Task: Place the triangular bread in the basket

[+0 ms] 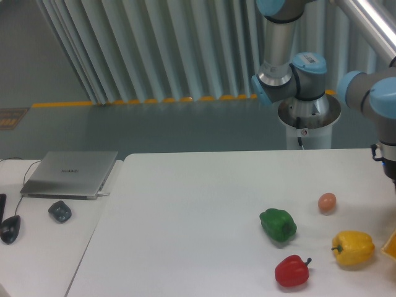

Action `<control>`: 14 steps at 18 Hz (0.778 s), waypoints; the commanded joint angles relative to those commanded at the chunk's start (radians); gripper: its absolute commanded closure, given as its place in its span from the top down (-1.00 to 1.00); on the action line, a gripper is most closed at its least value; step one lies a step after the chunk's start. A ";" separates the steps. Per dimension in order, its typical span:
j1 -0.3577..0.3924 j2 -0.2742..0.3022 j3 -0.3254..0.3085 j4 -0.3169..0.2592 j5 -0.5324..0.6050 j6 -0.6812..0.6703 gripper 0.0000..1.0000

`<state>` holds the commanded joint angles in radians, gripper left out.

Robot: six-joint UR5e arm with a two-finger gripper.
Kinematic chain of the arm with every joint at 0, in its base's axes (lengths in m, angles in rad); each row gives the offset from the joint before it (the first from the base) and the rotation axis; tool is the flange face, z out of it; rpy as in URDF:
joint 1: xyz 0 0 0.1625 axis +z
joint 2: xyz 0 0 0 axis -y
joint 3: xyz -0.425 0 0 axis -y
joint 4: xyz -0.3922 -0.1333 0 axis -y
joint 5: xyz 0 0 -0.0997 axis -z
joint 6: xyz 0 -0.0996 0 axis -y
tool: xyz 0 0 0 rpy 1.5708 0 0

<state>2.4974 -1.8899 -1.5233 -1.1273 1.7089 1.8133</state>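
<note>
The triangular bread does not show in this view. A small orange corner of the basket [390, 245] pokes in at the right edge, just right of the yellow bell pepper [353, 247]. The arm's wrist [387, 111] runs off the right edge of the frame above the basket corner. The gripper itself is out of view, so its state and anything in it are hidden.
On the white table [185, 216] lie a green bell pepper [278, 224], a red bell pepper [291, 271] and a small brown egg [327, 202]. The arm's base [307, 111] stands behind the table. A closed laptop [71, 173] and two mice lie on the left desk.
</note>
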 joint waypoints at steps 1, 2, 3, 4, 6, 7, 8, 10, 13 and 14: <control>-0.006 0.002 0.000 -0.017 -0.005 -0.006 1.00; -0.017 0.003 0.000 -0.025 -0.014 -0.015 1.00; -0.018 0.014 -0.003 -0.028 -0.024 -0.032 1.00; -0.023 0.018 -0.005 -0.029 -0.037 -0.049 1.00; -0.031 0.020 -0.008 -0.049 -0.072 -0.068 1.00; -0.031 0.025 -0.008 -0.077 -0.089 -0.069 1.00; -0.032 0.035 -0.008 -0.103 -0.106 -0.075 1.00; -0.046 0.040 -0.008 -0.147 -0.133 -0.139 1.00; -0.097 0.041 -0.009 -0.163 -0.141 -0.210 1.00; -0.109 0.044 -0.011 -0.172 -0.141 -0.212 1.00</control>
<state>2.3885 -1.8454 -1.5340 -1.2992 1.5677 1.6015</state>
